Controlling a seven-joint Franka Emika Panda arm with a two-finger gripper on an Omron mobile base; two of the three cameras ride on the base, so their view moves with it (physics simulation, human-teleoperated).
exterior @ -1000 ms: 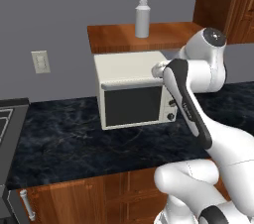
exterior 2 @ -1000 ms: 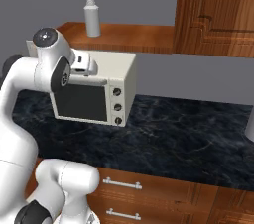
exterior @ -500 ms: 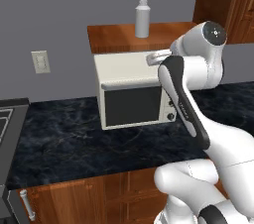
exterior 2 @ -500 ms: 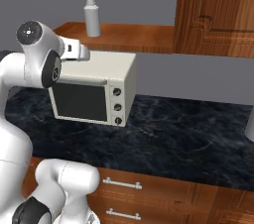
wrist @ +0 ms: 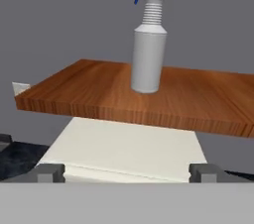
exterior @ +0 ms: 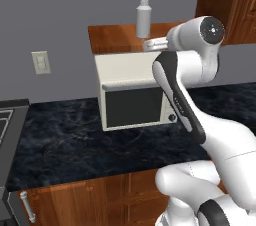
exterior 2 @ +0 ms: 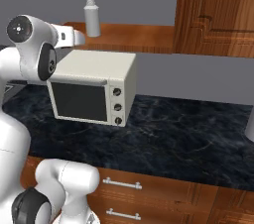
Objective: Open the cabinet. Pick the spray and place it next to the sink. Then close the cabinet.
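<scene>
Risen to shelf level, end effector (wrist: 127,172) released, short of one upright spray (wrist: 148,44) standing mid-shelf (wrist: 84,89), open board all round, one microwave (exterior: 135,95) below.

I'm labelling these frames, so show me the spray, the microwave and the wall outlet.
spray (wrist: 147,59), hand view, middle of the pale grey body.
microwave (exterior 2: 82,101), right base view, on the dark door window.
wall outlet (exterior: 40,62), left base view, centre of its plate.
</scene>
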